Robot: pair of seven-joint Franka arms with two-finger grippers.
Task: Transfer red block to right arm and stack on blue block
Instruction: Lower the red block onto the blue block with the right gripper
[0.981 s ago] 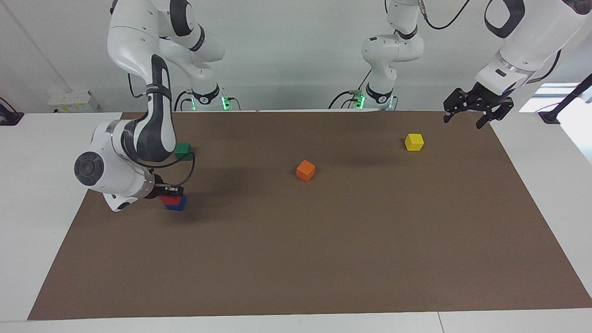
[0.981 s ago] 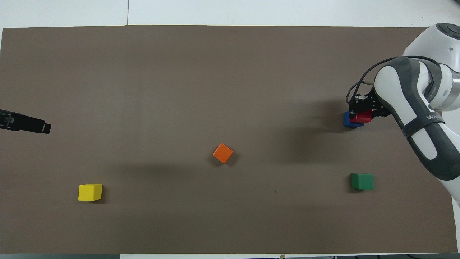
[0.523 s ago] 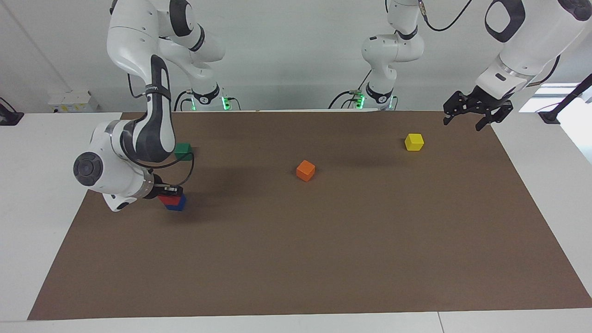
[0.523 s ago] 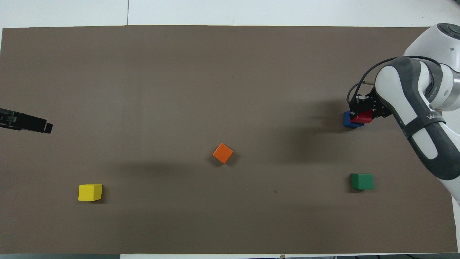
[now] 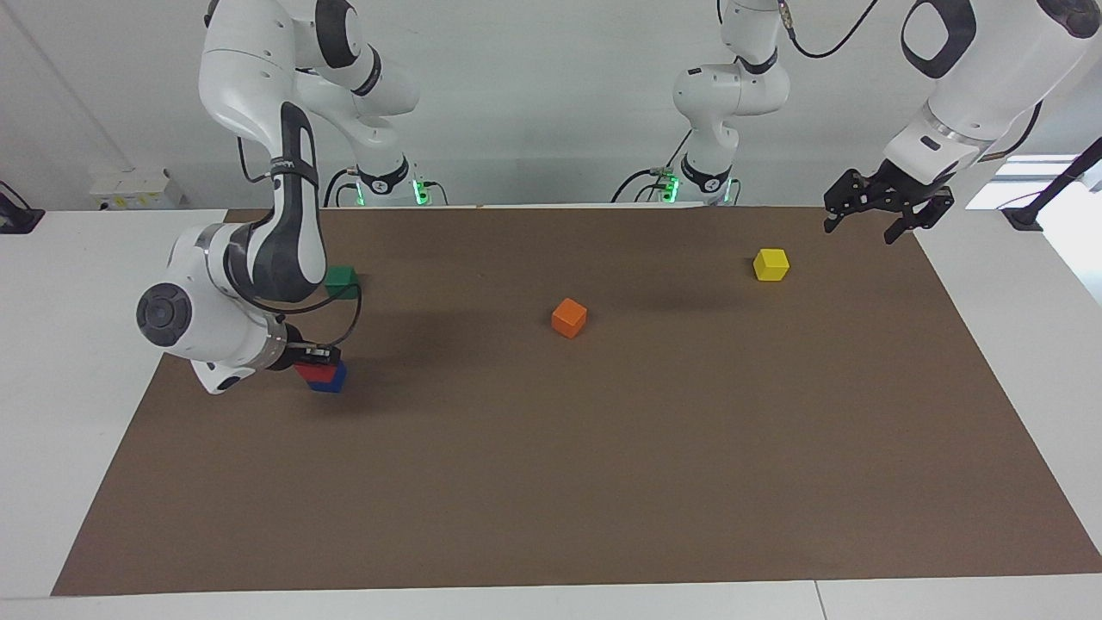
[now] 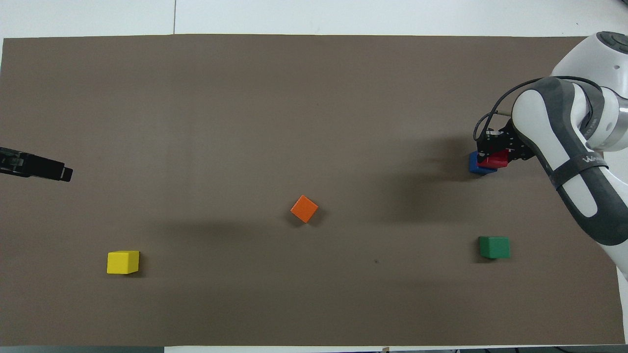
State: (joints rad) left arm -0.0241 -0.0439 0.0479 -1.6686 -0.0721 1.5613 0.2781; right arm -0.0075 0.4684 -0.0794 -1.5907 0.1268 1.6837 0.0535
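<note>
A brown mat (image 5: 603, 448) covers most of the white table (image 5: 52, 362) and serves as the working field for everything here. The right arm (image 5: 258, 258) bends low over its own end of the mat, its wrist turned sideways so the right gripper (image 5: 317, 363) comes in level with the top of a low stack. The left arm (image 5: 973, 77) waits, raised, with the left gripper (image 5: 887, 207) hanging over the mat's edge at its own end, jaws spread wide and holding nothing; it looks parked there to keep out of the way.

Taking the blue block (image 5: 331, 380) as the landmark: the red block (image 5: 312, 371) sits on top of it, clamped between the right gripper's closed fingers. In the overhead view the red block (image 6: 495, 158) looks shifted a little off the blue block (image 6: 477, 164) toward the right arm's end, though the camera's slant could account for part of that. The grip seems kept on to steady the cube until it is squarely seated, so the stacking step looks all but finished, with release remaining.

The green cube (image 5: 341, 277) lies nearer to the robots than the blue block. The orange cube (image 5: 569, 317) sits well apart from it toward the left arm's end, and the yellow cube (image 5: 770, 263) lies more toward that end again, near the left gripper.
</note>
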